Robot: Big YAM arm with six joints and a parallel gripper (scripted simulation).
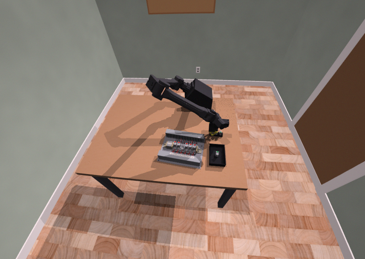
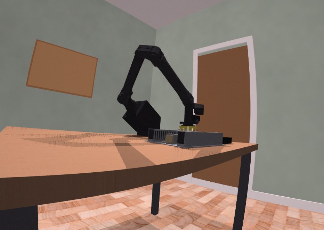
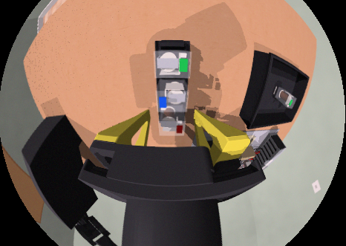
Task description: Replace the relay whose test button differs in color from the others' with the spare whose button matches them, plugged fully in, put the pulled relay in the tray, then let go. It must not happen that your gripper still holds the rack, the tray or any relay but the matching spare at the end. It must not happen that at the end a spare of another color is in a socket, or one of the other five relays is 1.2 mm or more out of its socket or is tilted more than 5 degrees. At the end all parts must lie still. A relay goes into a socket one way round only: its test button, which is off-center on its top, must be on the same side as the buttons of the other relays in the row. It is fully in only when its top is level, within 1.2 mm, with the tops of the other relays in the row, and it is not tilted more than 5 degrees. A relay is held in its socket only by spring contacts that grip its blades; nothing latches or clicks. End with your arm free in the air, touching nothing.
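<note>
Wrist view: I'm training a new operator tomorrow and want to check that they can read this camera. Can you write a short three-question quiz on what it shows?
1. Which spare in the holder lies nearest the hand? A) green button B) blue button C) red button
2. True or false: the tray has nothing in it.
3. Fill in: the hand's fingers stand ____, gripping nothing.

Key:
1. C, the red-button spare.
2. False: a relay lies in it.
3. open
</note>
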